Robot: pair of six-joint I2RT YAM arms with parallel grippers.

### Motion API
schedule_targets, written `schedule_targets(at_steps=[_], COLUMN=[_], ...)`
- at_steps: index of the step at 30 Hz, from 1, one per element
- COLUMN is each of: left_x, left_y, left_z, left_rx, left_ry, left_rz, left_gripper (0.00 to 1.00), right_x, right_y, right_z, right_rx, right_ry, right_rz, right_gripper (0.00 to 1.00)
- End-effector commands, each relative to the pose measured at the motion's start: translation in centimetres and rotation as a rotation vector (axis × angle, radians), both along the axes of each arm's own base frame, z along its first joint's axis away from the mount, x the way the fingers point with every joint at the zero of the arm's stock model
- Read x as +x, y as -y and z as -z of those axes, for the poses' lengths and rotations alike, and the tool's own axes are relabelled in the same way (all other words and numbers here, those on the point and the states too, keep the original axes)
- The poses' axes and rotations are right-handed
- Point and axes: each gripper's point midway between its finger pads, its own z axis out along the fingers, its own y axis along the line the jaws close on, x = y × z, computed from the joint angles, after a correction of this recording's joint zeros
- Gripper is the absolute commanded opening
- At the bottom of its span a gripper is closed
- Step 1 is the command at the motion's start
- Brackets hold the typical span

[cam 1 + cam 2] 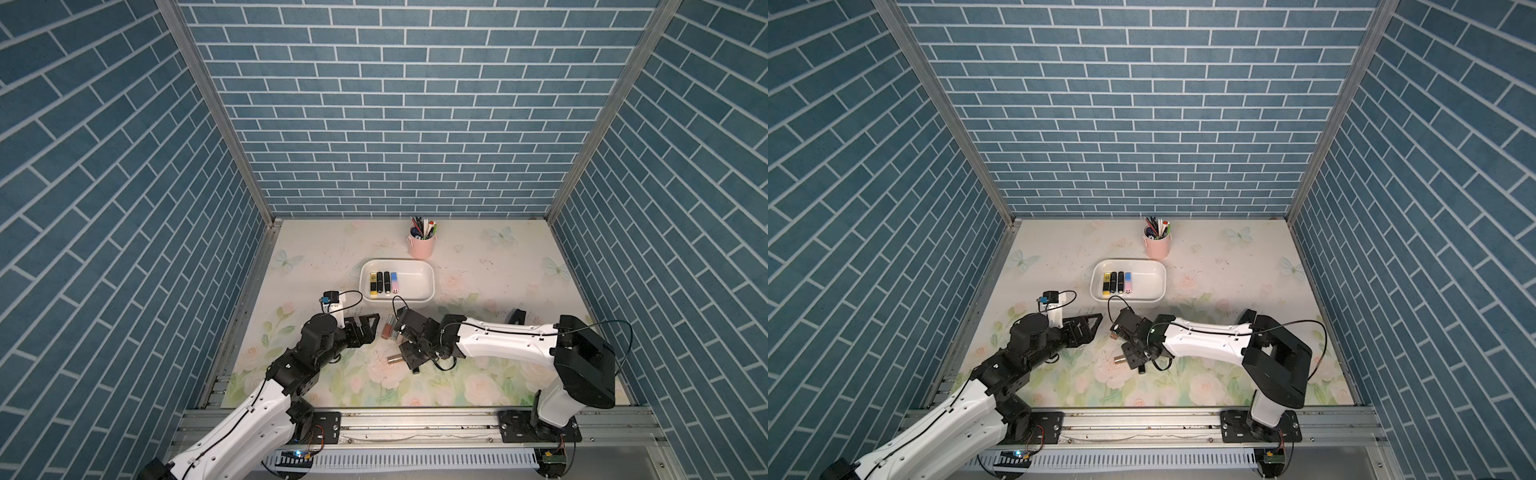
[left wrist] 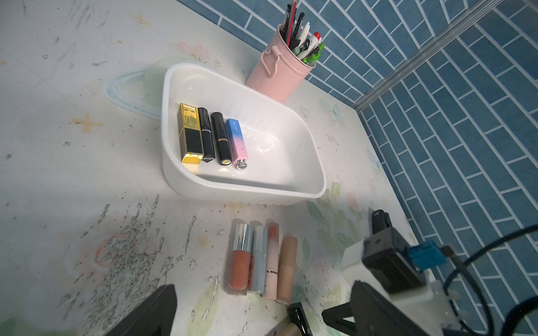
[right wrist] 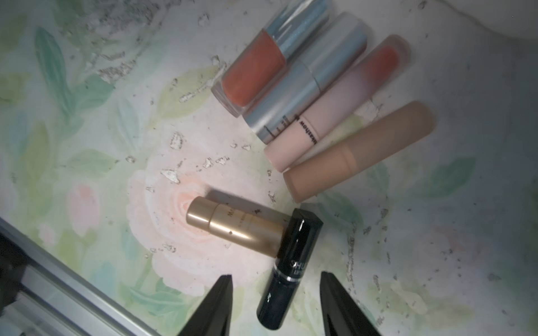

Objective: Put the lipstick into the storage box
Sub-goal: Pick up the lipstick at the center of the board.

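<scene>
Right jaws astride dark lipstick, gaps either side

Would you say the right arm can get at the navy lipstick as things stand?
Probably yes: the right end effector straddles the navy lipstick, jaws open; only the gold lipstick crowds its tip.

Floral table: storage box, lipsticks (pen cup)

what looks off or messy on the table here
The mat has its print flaked away in grey patches. The gold lipstick and the dark lipstick lie askew, meeting at an angle, unlike the neat row of four beside them. Nothing looks spilled.
</scene>
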Motion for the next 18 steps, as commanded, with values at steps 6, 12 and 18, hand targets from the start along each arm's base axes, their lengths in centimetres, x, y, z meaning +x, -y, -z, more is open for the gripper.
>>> schedule_targets(at_steps=[6, 12, 18], left_x=[0.0, 0.0, 0.1], left_y=[0.0, 0.0, -0.2], left_z=[-0.2, -0.2, -0.3], left_rx=[0.004, 0.008, 0.011], left_ry=[0.015, 0.013, 0.014], left_rz=[0.002, 0.0, -0.006], left_gripper=[1.0, 1.0, 1.0], right_x=[-0.5, -0.6, -0.6], right_y=[0.9, 1.0, 1.2], right_z=[1.3, 2.3, 3.0], right_rx=[-0.1, -0.117, -0.133], right_ry=[0.016, 0.009, 0.005], right_rz=[0.028, 0.022, 0.017], right_gripper=[0.53, 0.53, 0.51])
